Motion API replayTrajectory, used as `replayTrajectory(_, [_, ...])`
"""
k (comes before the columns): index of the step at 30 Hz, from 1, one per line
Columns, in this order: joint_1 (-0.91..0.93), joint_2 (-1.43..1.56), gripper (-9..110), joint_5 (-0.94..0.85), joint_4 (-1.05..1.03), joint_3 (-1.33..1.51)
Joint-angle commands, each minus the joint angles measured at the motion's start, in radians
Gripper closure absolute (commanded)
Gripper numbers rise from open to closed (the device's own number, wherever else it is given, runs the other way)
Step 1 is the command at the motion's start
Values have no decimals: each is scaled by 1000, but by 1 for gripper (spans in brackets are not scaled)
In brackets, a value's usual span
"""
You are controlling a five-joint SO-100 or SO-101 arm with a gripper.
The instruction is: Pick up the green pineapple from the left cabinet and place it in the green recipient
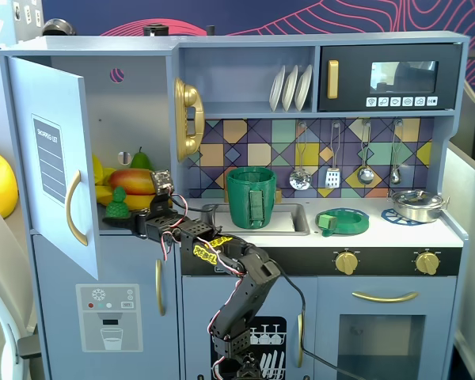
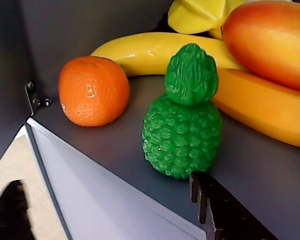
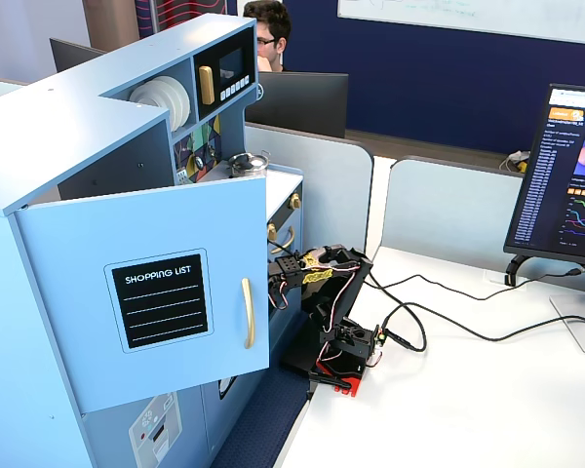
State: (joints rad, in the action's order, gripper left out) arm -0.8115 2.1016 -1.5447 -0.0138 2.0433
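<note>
Left cabinet (image 1: 131, 119) door swung open, shopping-list panel visible on it in both fixed views. Green pineapple (image 2: 182, 117) upright on the cabinet shelf near the front edge, crown up; in a fixed view (image 1: 116, 203) sits at the shelf front, below the mango (image 1: 132, 180). Not lifted, resting on the shelf. In the wrist view: orange (image 2: 93, 90) left of the pineapple and apart from it, bananas (image 2: 155, 50) behind, mango at upper right, orange-toned banana (image 2: 265, 107) just right of the pineapple. Gripper (image 1: 131, 222) reaching into the cabinet at shelf level, tip just below and beside the pineapple in a fixed view. One dark toothed finger (image 2: 225, 212) visible in the wrist view, at bottom right, close in front of the pineapple, no clear contact. Other finger blurred at bottom left, jaws open; nothing seen clamped. Green recipient (image 1: 251, 196) upright at the sink on the counter, strap handle facing the camera, well apart from the cabinet. Flat green dish (image 1: 343, 221) to its right on the counter. Arm base low in front of the kitchen; the other fixed view hides the shelf behind the open door.
</note>
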Motion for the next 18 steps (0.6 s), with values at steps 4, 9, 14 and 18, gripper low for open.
replayTrajectory(4, [31,-46,59,-106,81,-91])
replayTrajectory(9, [49,-115,57,-97,107,-140])
replayTrajectory(14, [52,-187,57,-95,155,-179])
replayTrajectory(18, [58,-241,57,-78,161,-232])
